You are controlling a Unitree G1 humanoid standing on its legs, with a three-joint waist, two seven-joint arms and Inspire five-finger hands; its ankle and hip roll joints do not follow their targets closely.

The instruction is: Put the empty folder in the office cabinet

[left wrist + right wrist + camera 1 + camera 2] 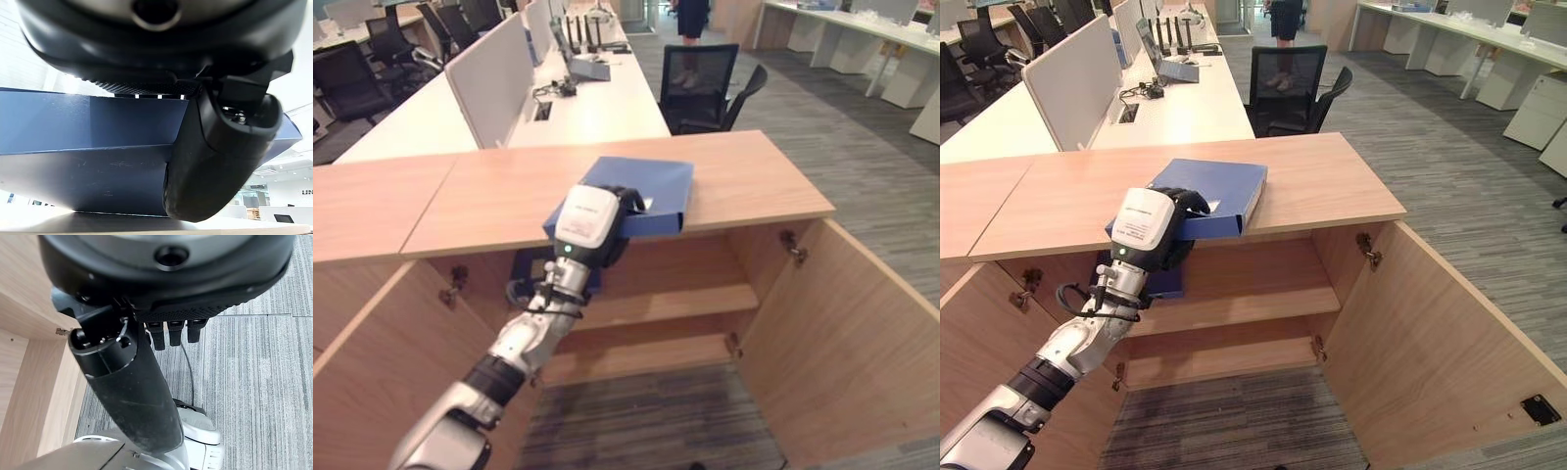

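Start at the lower left of the frame: your left arm rises from there toward the centre, and the left hand (pixel 597 223) is clamped on the near corner of the blue folder (pixel 641 191). In the left wrist view the thumb (pixel 215 161) presses under the folder's (pixel 93 147) lower face while the fingers lie over the top, so you are holding it, not just touching.

The folder rests tilted on the cabinet top (pixel 744 176) at mid-frame, its raised near corner and spine overhanging the front edge. Its long axis runs from your hand up and to the right, so most of it sits beyond the hand.

Below it, the open cabinet's upper shelf (pixel 675 302) is directly under the grip.

Toward the right, the door (pixel 842 333) stands swung out. Your right hand (pixel 127 382) hangs over the carpet, fingers loosely extended, holding nothing, so the left is by far nearer.
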